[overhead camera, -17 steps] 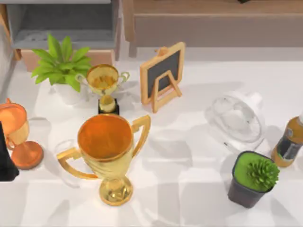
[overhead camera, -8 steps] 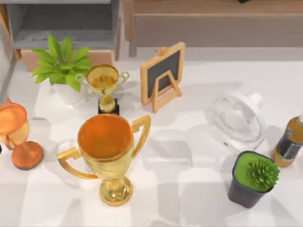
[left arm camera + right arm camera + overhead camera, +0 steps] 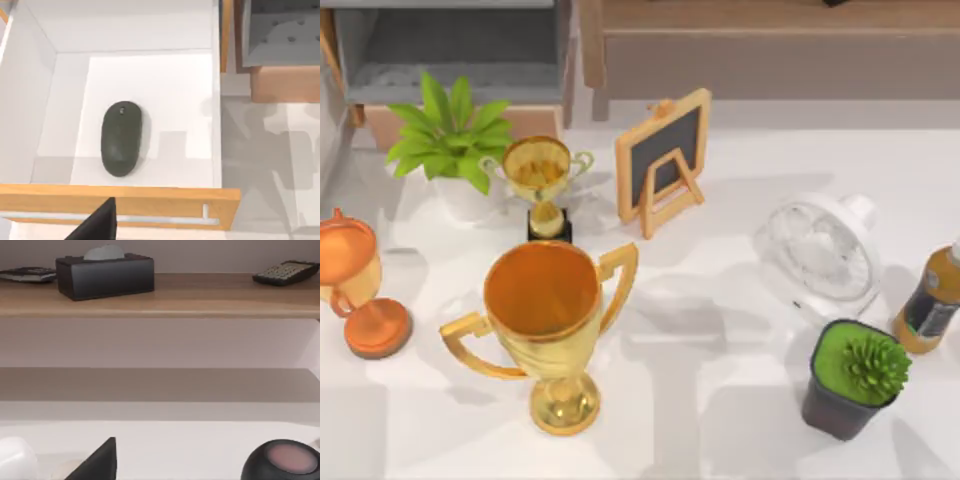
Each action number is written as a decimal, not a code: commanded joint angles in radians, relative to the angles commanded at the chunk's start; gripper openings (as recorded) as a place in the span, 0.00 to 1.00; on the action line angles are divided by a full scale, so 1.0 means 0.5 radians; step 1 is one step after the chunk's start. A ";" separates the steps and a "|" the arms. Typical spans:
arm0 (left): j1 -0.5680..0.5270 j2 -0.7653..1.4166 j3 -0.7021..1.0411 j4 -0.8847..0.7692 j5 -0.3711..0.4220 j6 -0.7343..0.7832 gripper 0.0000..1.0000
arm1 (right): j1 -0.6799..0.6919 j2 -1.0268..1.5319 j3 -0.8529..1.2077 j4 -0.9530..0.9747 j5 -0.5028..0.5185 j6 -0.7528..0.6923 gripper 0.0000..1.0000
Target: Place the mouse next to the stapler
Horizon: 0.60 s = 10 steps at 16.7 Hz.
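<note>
The mouse [image 3: 121, 138] lies in an open drawer [image 3: 150, 200], below the left arm's camera. Whether either arm's fingers are open, I cannot tell. A low descent could clip the drawer's wooden front, and no stapler is visible among the trophies [image 3: 545, 320] crowding the worktop [image 3: 720, 400].

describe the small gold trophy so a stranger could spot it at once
Start at the leafy plant at the table's back left. Just right of it stands the small gold trophy, behind the big gold trophy. It alone sits on a black base.

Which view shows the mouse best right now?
Left wrist view: the dark mouse lies whole and unobstructed on the white floor of an open wood-fronted drawer. The top view covers the table with trophies and plants, the right wrist view a shelf; neither includes it.
</note>
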 joint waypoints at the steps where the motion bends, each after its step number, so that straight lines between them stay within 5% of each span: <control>1: 0.035 0.251 0.236 -0.118 0.002 0.031 1.00 | 0.000 0.000 0.000 0.000 0.000 0.000 1.00; 10: 0.312 2.184 2.011 -1.064 0.025 0.274 1.00 | 0.000 0.000 0.000 0.000 0.000 0.000 1.00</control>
